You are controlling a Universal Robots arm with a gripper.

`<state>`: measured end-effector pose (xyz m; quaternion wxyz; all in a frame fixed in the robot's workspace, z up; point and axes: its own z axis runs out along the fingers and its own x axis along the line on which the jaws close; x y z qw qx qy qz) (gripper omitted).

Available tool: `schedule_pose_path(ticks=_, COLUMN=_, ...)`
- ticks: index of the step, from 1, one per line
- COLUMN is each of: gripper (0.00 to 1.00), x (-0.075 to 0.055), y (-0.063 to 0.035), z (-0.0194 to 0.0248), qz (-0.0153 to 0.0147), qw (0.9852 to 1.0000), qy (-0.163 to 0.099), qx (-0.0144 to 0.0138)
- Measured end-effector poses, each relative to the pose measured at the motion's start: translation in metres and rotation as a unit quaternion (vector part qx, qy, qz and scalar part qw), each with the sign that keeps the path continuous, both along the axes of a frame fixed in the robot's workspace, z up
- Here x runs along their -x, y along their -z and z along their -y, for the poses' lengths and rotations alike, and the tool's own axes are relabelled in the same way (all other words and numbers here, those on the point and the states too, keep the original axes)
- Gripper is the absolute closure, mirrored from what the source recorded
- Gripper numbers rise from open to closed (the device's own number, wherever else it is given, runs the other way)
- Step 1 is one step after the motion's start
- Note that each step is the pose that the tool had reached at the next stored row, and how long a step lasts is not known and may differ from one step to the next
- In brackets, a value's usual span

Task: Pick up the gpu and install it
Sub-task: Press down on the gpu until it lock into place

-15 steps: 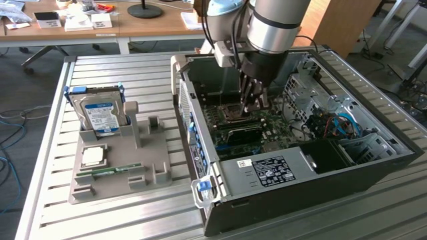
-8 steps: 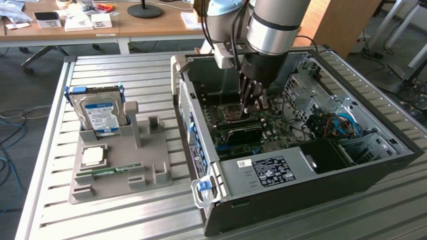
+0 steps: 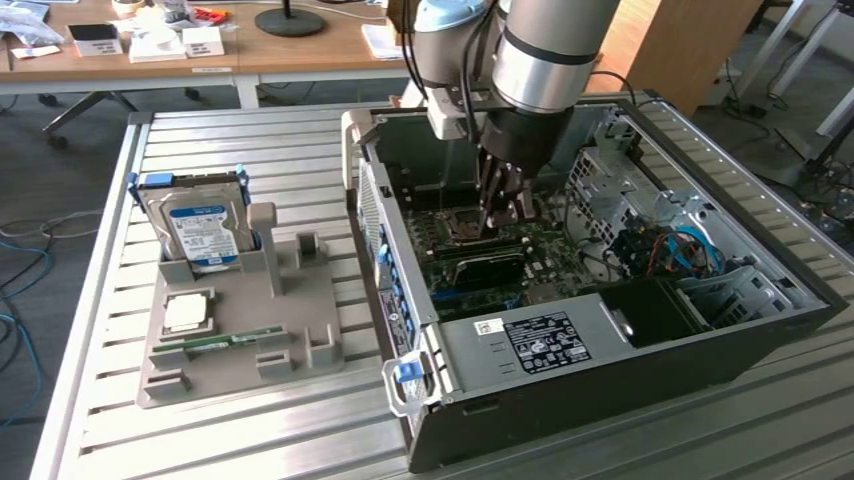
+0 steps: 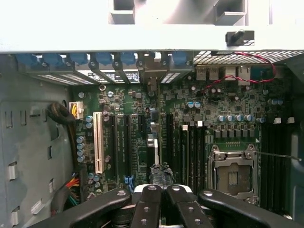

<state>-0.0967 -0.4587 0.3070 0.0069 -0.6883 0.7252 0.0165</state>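
Gripper is down inside the open pc case, fingers drawn together, tips just above the motherboard. It points straight down, likely so a card meets the expansion slots square on.

gpu: my read is the dark flat rectangle directly below the fingertips, standing on edge across the board, near the cpu socket. It is thin and near black with a paler strip along the top edge. Can't make out the fan or bracket from here. The tips don't pinch its top edge; can't tell whether it's fully seated.

Well away from the gripper, outside the case, the grey parts holder keeps 1 hard drive, 1 cpu and 1 memory stick. Its 2 upright posts stand bare, which fits the card having left there.
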Motion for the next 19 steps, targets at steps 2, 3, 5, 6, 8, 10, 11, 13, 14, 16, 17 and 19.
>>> schedule_pose_path(ticks=2, gripper=0.89, x=0.000, y=0.0010, z=-0.0014, qz=0.0000, qw=1.0000, qy=-0.001, qx=0.0000)
schedule_pose_path(ticks=3, gripper=0.89, x=0.000, y=0.0021, z=-0.0017, qz=0.0000, qw=1.0000, qy=-0.001, qx=-0.0001)
schedule_pose_path(ticks=5, gripper=0.89, x=0.001, y=0.0049, z=-0.0019, qz=0.0000, qw=1.0000, qy=-0.003, qx=0.0001)
schedule_pose_path(ticks=6, gripper=0.89, x=0.001, y=0.0065, z=-0.0020, qz=0.0000, qw=1.0000, qy=-0.004, qx=0.0000)
schedule_pose_path(ticks=8, gripper=0.89, x=0.002, y=0.0097, z=-0.0021, qz=0.0000, qw=1.0000, qy=-0.006, qx=0.0000)
schedule_pose_path(ticks=10, gripper=0.89, x=0.002, y=0.0110, z=-0.0022, qz=0.0000, qw=1.0000, qy=-0.007, qx=0.0001)
schedule_pose_path(ticks=11, gripper=0.89, x=0.002, y=0.0110, z=-0.0021, qz=-0.0001, qw=1.0000, qy=-0.007, qx=0.0002)
schedule_pose_path(ticks=13, gripper=0.89, x=0.002, y=0.0120, z=-0.0022, qz=0.0001, qw=1.0000, qy=-0.007, qx=0.0000)
schedule_pose_path(ticks=14, gripper=0.89, x=0.002, y=0.0124, z=-0.0023, qz=0.0000, qw=1.0000, qy=-0.008, qx=0.0000)
schedule_pose_path(ticks=16, gripper=0.89, x=0.002, y=0.0130, z=-0.0024, qz=0.0000, qw=0.9999, qy=-0.010, qx=0.0001)
schedule_pose_path(ticks=17, gripper=0.89, x=0.002, y=0.0132, z=-0.0025, qz=0.0000, qw=0.9999, qy=-0.011, qx=0.0000)
schedule_pose_path(ticks=19, gripper=0.89, x=0.000, y=0.0135, z=-0.0025, qz=0.0000, qw=0.9999, qy=-0.011, qx=0.0000)
